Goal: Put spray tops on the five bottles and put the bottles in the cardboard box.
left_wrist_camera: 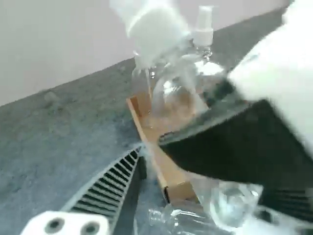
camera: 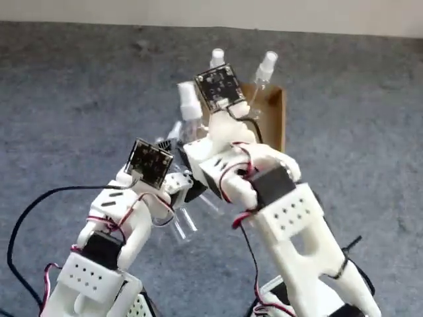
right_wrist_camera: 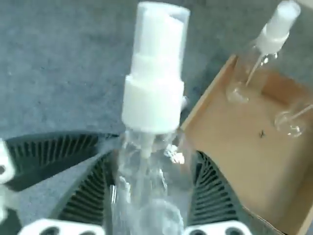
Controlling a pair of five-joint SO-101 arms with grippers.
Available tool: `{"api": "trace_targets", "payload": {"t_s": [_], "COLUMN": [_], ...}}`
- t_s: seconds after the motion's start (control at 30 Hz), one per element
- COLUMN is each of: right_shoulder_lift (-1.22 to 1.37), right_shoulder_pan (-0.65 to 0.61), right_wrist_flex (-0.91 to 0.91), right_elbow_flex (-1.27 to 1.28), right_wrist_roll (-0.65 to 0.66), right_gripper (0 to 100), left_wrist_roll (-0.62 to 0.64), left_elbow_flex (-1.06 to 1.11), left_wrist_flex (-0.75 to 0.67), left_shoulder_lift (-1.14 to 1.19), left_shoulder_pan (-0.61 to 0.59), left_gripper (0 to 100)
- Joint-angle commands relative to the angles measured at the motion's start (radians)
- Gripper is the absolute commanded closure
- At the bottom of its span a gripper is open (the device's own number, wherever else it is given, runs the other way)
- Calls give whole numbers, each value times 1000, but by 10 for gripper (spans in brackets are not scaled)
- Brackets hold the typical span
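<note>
Clear spray bottle (right_wrist_camera: 152, 98), white top fitted, clamped between the jaws of right gripper (right_wrist_camera: 149, 156). Jaws of left gripper (camera: 188, 191) alongside: wide open. Beyond, on the grey tabletop (camera: 66, 99), cardboard box (right_wrist_camera: 244, 147) holds two capped bottles (right_wrist_camera: 254, 58).

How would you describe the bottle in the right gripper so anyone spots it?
Find the cardboard box on the grey carpet. Beside it, a clear bottle with a white spray top sits between the right gripper's ribbed black fingers. Its neighbours rest inside the box; this one is outside, gripped.
</note>
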Motion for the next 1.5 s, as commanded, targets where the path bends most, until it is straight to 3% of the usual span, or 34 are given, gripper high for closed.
{"api": "trace_targets", "payload": {"t_s": [0.0,0.13,0.4,0.53,0.63,0.93,1.13,1.47], "right_shoulder_lift": [-102,-105,76,214,289,473,503,510], "right_shoulder_pan": [-13,68,363,443,467,490,489,466], "right_wrist_flex": [30,8,-245,-317,-395,-564,-814,-819], "right_elbow_flex": [-67,-65,-62,-62,-59,-41,125,182], "right_wrist_roll": [55,57,140,140,135,133,97,84], "right_gripper": [995,995,995,995,995,995,995,995], "left_wrist_roll": [-14,-14,-11,-11,-11,-14,-14,-14], "left_elbow_flex": [-70,-77,-77,-77,-77,-77,-77,-77], "left_wrist_flex": [-49,-46,-44,-48,-48,-48,-48,-48], "left_shoulder_lift": [156,180,180,180,180,188,188,188], "left_shoulder_pan": [-51,-50,-56,-116,-137,-134,-134,-134], "left_gripper": [698,698,700,781,830,832,832,832]}}
